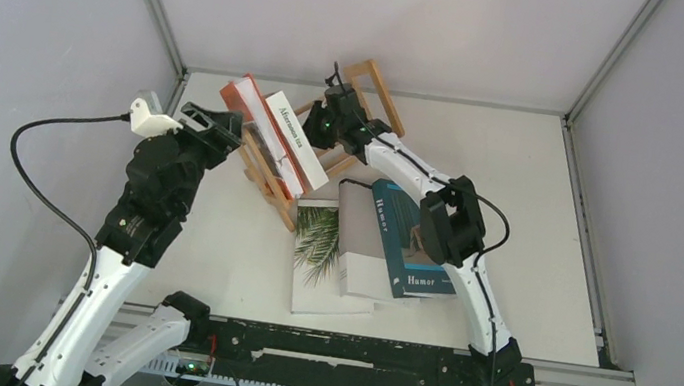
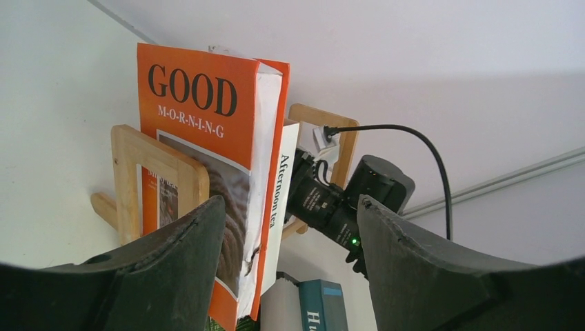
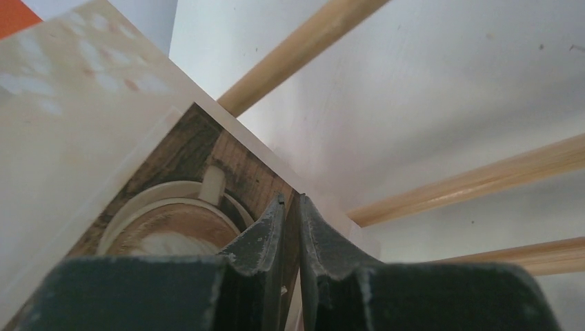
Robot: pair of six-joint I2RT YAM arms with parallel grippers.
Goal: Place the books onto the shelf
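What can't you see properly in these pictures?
Top view: the grey book lies partly under the Humor book, itself partly behind the right arm.
Right wrist view: too close to tell whether the right gripper pinches the cup-picture book.
Left wrist view: fingers of the left gripper hide the bottom of the shelf.

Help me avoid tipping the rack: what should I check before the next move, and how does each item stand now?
1. Orange book and Afternoon tea book standing in the shelf: ok.
2. Right gripper hold on Afternoon tea book: cannot tell; jaws nearly together at its corner.
3. Left gripper open and empty beside the shelf end: ok.
4. Palm-leaf book, grey book, Humor book shelved: not ok; lying flat on the table.
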